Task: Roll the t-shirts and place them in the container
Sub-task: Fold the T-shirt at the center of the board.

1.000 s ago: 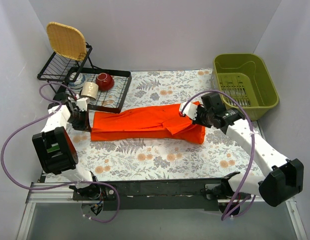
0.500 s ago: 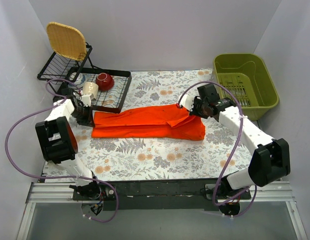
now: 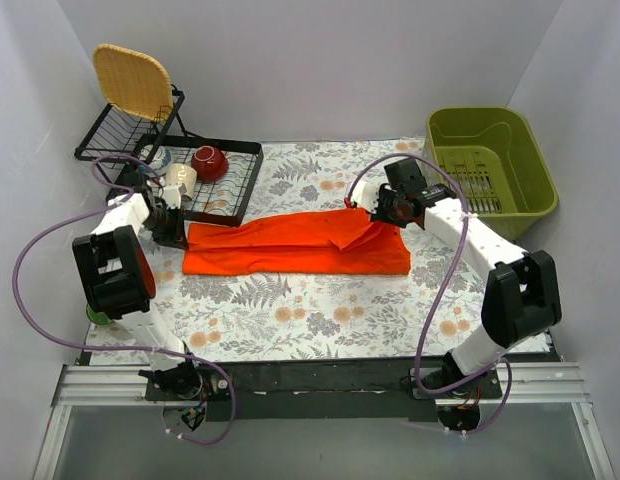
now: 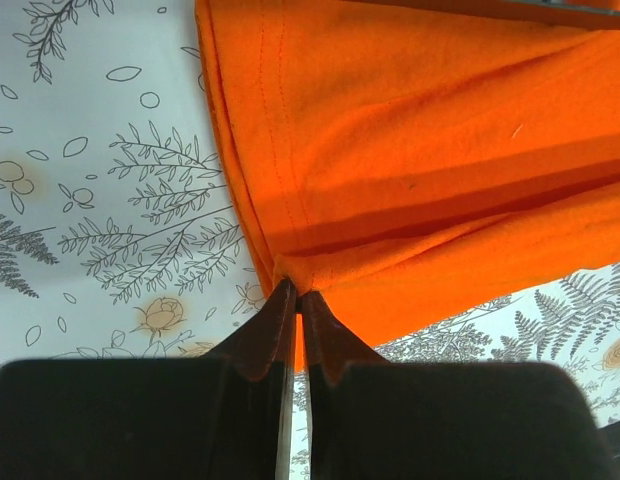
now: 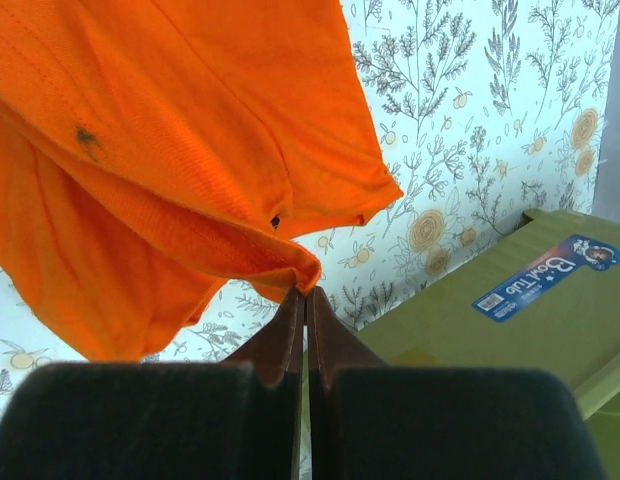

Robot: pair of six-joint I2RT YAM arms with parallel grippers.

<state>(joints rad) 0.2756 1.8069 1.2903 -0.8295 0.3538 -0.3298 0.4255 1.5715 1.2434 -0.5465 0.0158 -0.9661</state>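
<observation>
T-shirt: the orange-red t-shirt (image 3: 295, 245) lies folded into a long band across the middle of the worktop (image 3: 320, 315), running from 9 o'clock to 3 o'clock on a flower-printed cloth.
T-shirt's left end: bunched and lifted a little off the cloth, just beside the dish rack.
T-shirt's right end: a flap folds back over the band, raised at its far corner.
Left fingers: the left fingers (image 4: 283, 300) are pressed together, pinching the hem at the band's 9 o'clock end; the fabric fans out from their tips.
Right fingers: the right fingers (image 5: 295, 305) are pressed together too, nipping a folded edge at the 2 o'clock corner, where the cloth hangs in layers.
Mark: a small dark speck (image 5: 85, 133) shows on the fabric in the right wrist view.
Dish rack: the black wire dish rack (image 3: 245, 190) stands at 10 o'clock, holding a red bowl (image 3: 209, 162), a cream mug (image 3: 180, 180) and an upright woven plate (image 3: 133, 82).
Tub: a green tub (image 3: 545, 190) sits at 2 o'clock, a blue sticker (image 5: 545, 277) on its outer side.
</observation>
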